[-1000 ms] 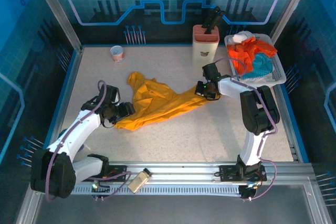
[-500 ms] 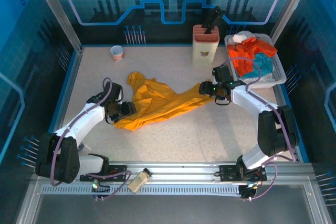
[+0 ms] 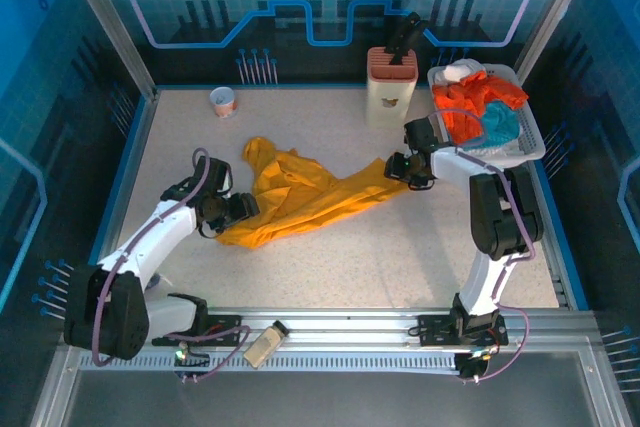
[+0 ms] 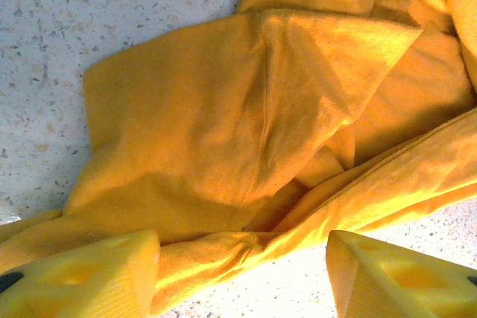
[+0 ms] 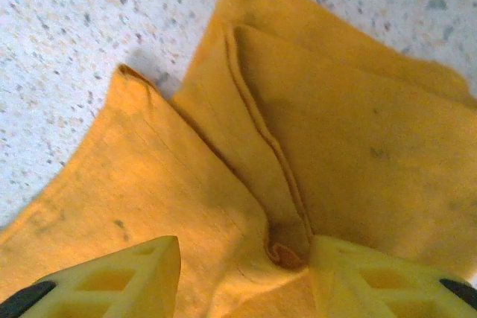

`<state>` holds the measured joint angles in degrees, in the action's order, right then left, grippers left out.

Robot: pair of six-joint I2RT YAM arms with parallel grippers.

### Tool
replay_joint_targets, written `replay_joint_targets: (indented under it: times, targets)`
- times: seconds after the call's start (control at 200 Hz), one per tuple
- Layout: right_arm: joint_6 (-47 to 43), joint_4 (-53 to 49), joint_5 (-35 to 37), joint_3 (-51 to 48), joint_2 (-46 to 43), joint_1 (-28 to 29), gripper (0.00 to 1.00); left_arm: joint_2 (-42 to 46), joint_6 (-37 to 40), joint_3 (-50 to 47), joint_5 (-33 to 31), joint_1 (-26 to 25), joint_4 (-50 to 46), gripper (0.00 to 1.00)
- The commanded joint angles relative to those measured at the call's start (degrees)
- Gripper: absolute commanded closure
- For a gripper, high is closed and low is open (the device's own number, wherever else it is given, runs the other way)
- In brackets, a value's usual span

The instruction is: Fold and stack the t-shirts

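A golden-yellow t-shirt (image 3: 300, 192) is seen crumpled on the table (image 3: 380, 257), bunched at its left and drawn out to a narrow tip at its right. At the shirt's left edge the left end effector (image 4: 242, 258) is held low, its fingers apart, with folds of cloth lying loose between them. At the shirt's right tip the right end effector (image 5: 244, 258) is set over a seam, fingers apart. Beyond that tip, an orange-red t-shirt (image 3: 470, 102) and a teal t-shirt (image 3: 500, 127) are piled in a white basket (image 3: 533, 142).
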<state>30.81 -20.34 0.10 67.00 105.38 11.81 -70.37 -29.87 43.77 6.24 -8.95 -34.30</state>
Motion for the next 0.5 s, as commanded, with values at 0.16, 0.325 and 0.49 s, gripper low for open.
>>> replay_joint_targets:
  times: [0.16,0.325,0.49]
  targets:
    - [-0.51,-2.04,-0.23,1.94,0.88,-0.40,0.51,0.67,0.91,-0.64,-0.36,0.17,-2.00,0.38]
    - [-1.60,-2.31,1.65,-0.51,-0.06,-0.25,0.48,0.05,0.49,-1.57,-1.34,0.24,-3.11,0.38]
    - [-2.15,-1.92,1.41,-0.75,1.20,1.00,0.47,1.23,-4.49,-3.69,-3.26,-0.14,-5.09,0.35]
